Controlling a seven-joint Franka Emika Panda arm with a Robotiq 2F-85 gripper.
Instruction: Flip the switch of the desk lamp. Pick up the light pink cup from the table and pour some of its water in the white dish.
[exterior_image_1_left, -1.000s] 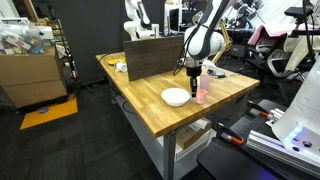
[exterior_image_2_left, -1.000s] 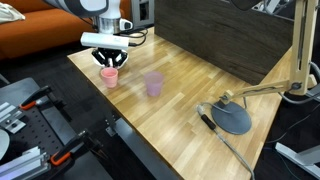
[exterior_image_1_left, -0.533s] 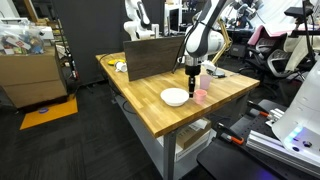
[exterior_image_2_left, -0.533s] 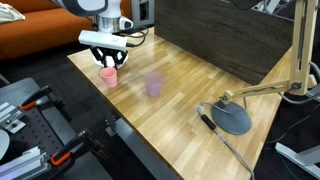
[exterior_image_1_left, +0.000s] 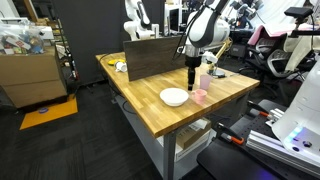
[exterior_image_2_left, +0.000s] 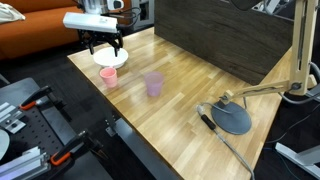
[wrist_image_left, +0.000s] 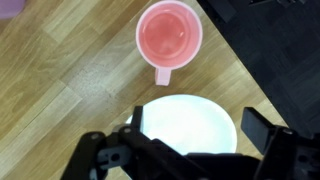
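The broad butcher-block wooden table (exterior_image_2_left: 190, 75) carried everything. In an exterior view the jointed tan arm lamp on its dark flat base (exterior_image_2_left: 262, 89) stood well apart from me, out toward 4 o'clock. Its top was cut off by the frame, and I could not make out its switch or whether it was lit. My jaws hung wide and empty above the round, shallow white dish (wrist_image_left: 190, 118), clear of it. In the wrist view the small, squat light pink cup (wrist_image_left: 169, 35) stood upright on the table just beside the dish's rim, at 12 o'clock from my jaws. Its axis was vertical, and a small tab on its rim pointed to 6 o'clock. I judged any grasp would mean travelling toward 12 o'clock, then down. How much water lay in cup or dish I could not tell.
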